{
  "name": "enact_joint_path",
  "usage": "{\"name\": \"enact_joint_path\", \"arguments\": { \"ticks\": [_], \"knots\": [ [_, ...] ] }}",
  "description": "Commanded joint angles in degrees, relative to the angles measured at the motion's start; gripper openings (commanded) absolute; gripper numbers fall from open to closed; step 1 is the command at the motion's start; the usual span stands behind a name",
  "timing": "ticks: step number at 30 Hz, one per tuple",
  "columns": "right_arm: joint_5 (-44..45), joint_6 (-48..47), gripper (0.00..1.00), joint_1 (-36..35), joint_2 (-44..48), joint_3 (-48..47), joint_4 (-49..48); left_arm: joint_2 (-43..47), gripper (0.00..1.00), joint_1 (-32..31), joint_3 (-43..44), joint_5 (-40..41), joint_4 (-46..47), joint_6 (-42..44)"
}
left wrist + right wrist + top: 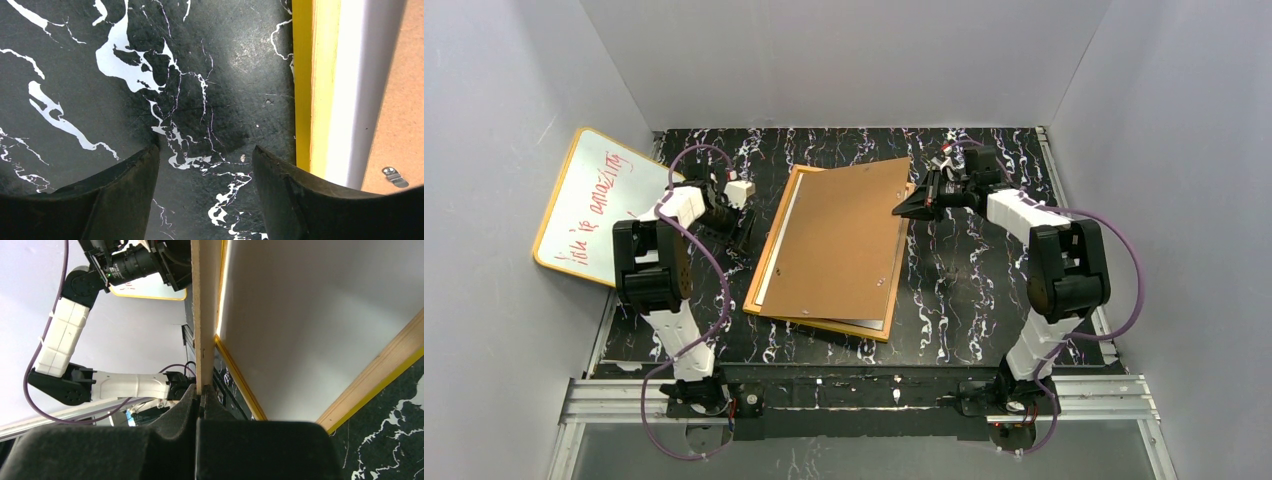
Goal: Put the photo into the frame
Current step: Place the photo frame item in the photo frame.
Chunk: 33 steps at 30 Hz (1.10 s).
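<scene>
The frame (767,262) lies flat mid-table, its yellow-orange border showing at the left and near edges. The photo (780,240) lies in it white back up, mostly covered. My right gripper (906,209) is shut on the right edge of the brown backing board (839,240) and holds it tilted over the frame. The right wrist view shows that gripper (201,395) pinching the board's edge (202,315), with the photo's back (310,325) and frame border (380,380) below. My left gripper (205,165) is open and empty over bare table, just left of the frame border (310,85) and photo (350,90).
A yellow-edged whiteboard (594,205) with red writing leans against the left wall. The table (984,280) is black with white marbling. Grey walls close in the back and both sides. A metal clip (394,175) shows on the board.
</scene>
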State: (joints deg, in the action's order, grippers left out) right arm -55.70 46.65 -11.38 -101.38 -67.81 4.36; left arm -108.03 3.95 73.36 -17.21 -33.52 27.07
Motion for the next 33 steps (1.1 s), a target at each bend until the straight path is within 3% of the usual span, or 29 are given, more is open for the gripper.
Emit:
{"name": "enact_joint_path", "arguments": {
  "ticks": [1, 33],
  "knots": [
    [-4.2, 1.8, 0.01, 0.0, -0.9, -3.3, -5.6, 1.6, 0.64, -0.3, -2.6, -1.6, -0.1, 0.8],
    [-4.6, 2.1, 0.01, 0.3, -10.0, -8.5, -7.4, 3.4, 0.51, -3.1, -7.7, -4.6, -1.6, 5.1]
  ]
}}
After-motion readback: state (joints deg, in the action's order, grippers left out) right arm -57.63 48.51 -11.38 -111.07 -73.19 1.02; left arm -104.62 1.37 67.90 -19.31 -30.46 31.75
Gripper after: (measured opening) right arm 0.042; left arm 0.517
